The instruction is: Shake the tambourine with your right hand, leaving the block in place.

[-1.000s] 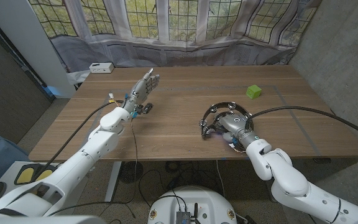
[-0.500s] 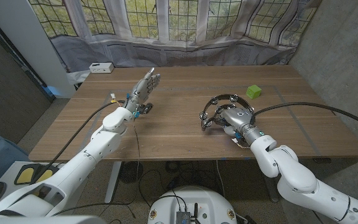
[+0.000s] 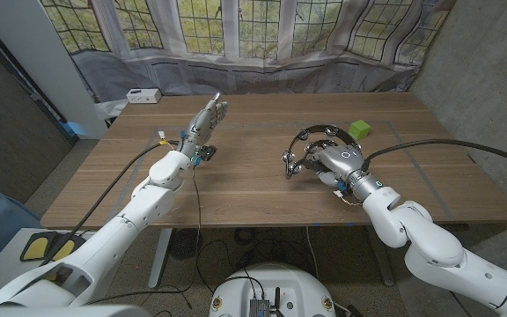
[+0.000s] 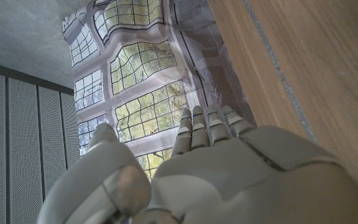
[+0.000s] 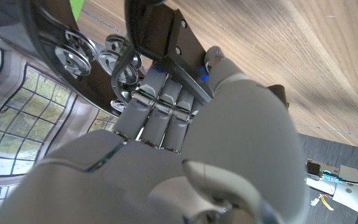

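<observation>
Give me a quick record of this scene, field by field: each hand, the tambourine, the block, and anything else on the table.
right hand: grips the tambourine, black frame with metal jingles
left hand: fingers extended, holds nothing
block: green, on the table beyond the right hand, apart from the tambourine
other: white box at the far left corner
backdrop: printed window curtain behind the table

Wooden table: green block far right; white box, probably power strip, far-left corner.

left hand: fingers extended, holding nothing | right hand: fingers curled, gripping
</observation>
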Robot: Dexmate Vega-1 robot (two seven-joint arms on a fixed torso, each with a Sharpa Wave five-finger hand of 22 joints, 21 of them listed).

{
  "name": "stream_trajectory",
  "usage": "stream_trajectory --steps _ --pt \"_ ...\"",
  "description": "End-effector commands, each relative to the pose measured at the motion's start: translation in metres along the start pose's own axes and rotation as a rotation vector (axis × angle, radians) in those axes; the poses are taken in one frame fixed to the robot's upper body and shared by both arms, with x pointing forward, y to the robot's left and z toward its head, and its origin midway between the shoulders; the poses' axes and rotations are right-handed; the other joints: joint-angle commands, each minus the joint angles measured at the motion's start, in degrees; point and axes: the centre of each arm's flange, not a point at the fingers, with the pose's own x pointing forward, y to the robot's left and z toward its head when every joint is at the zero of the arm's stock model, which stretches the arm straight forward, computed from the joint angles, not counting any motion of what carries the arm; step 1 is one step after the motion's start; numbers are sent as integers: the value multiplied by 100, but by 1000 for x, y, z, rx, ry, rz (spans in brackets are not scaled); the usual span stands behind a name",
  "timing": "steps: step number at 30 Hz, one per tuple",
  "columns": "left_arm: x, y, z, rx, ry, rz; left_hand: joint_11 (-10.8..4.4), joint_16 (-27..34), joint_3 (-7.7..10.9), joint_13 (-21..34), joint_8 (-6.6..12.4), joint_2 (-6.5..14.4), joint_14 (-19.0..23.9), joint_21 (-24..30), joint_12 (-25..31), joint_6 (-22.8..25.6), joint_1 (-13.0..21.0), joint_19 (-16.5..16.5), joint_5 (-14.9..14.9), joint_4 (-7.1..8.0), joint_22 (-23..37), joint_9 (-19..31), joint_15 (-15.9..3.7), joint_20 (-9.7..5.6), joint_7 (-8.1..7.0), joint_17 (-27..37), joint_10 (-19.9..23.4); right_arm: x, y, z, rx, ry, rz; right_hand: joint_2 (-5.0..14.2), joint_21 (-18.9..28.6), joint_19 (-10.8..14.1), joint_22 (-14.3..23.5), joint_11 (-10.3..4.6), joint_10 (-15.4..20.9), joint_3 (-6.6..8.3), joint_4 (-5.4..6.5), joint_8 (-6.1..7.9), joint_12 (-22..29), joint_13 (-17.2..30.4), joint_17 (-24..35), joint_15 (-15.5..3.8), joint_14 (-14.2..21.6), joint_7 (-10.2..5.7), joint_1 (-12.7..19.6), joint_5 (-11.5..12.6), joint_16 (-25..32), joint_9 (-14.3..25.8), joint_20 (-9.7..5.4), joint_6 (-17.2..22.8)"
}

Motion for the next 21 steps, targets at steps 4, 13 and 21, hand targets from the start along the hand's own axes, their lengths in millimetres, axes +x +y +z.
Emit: stream_trajectory --steps 4,13,21 --pt "-1 -5 -5 -30 6 -13 -6 -1 20 32 20 61 24 19 23 64 7 5 -14 -36 30 6 -25 36 8 8 45 3 -25 7 60 -2 -105 212 64 271 25 -4 -5 -36 14 7 -50 8 41 -593 177 -652 289 33 -14 22 -361 718" --pt "-6 0 -5 -40 -11 6 -6 -14 22 32 15 62 13 1 16 65 6 -21 -14 -41 30 6 -21 45 6 8 41 12 -41 -1 95 -4 -208 213 87 247 24 -7 -3 -54 11 -9 -71 13 64 -602 174 -672 310 34 -18 25 -355 730" --pt "-11 2 -6 -43 -19 25 -7 -24 24 32 10 64 7 -8 14 64 6 -31 -15 -44 30 6 -24 48 6 8 49 28 -50 -10 98 -22 -250 231 116 242 22 -21 6 -69 26 -32 -87 17 78 -604 175 -675 308 36 -27 27 -355 723"
